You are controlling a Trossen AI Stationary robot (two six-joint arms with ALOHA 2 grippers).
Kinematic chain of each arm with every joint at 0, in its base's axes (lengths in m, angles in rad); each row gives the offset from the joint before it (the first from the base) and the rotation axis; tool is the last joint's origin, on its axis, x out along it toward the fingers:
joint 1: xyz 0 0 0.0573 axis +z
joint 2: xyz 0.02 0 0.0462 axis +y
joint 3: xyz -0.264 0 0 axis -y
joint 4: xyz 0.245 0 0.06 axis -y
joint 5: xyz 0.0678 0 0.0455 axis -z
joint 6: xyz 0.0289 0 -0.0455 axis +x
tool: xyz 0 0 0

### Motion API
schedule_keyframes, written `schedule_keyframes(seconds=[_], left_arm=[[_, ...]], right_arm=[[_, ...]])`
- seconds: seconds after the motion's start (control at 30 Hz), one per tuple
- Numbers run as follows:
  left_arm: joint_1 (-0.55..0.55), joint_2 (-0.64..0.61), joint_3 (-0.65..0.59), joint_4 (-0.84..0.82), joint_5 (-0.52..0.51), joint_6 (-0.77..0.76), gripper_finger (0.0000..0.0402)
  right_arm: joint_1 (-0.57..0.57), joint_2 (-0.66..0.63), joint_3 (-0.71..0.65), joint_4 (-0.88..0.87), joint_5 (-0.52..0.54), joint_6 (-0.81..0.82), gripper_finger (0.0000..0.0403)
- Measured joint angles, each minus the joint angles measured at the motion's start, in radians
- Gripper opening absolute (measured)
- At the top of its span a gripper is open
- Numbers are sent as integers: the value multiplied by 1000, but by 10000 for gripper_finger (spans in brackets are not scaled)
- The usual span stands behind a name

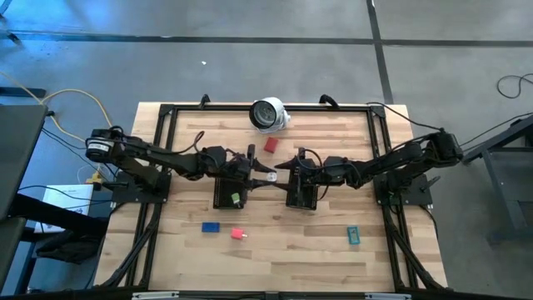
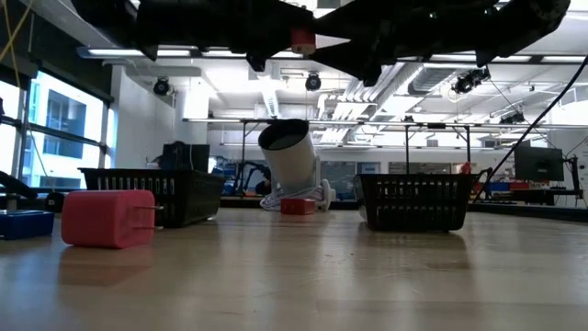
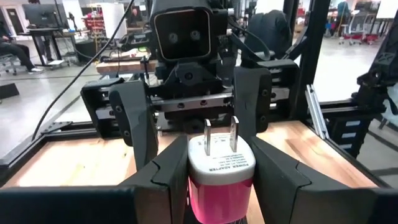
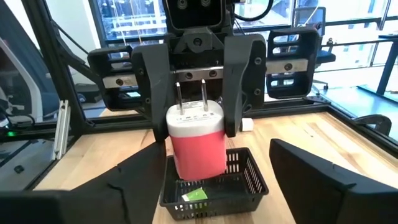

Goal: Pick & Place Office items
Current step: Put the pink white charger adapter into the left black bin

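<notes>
Left end effector grips the pink power adapter mid-air above the tabletop; right end effector, at its three o'clock, stands released around it.

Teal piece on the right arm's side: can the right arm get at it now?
Probably yes: the right end effector is open and empty, and bare tabletop surrounds the teal piece.

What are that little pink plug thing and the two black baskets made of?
The pink plug, held by the left gripper, looks like smooth glossy plastic with a white cap and two shiny metal prongs. The baskets look like black molded plastic with a grid of openings; you see through them.
</notes>
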Motion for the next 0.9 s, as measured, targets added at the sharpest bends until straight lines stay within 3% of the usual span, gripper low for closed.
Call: schedule_keyframes(seconds=[0.17,0.5,0.63,0.9], left_arm=[[-2,-28,0,-65,-22,24,131],[-40,-172,-18,-267,-210,106,131],[-41,-290,-75,-309,-243,100,131],[-38,-602,-304,-308,-296,36,131]], right_arm=[[0,-1,0,-8,7,-2,284],[2,-103,1,-151,72,-48,283],[2,-176,2,-265,84,-51,283],[2,-275,-4,-415,98,-19,282]])
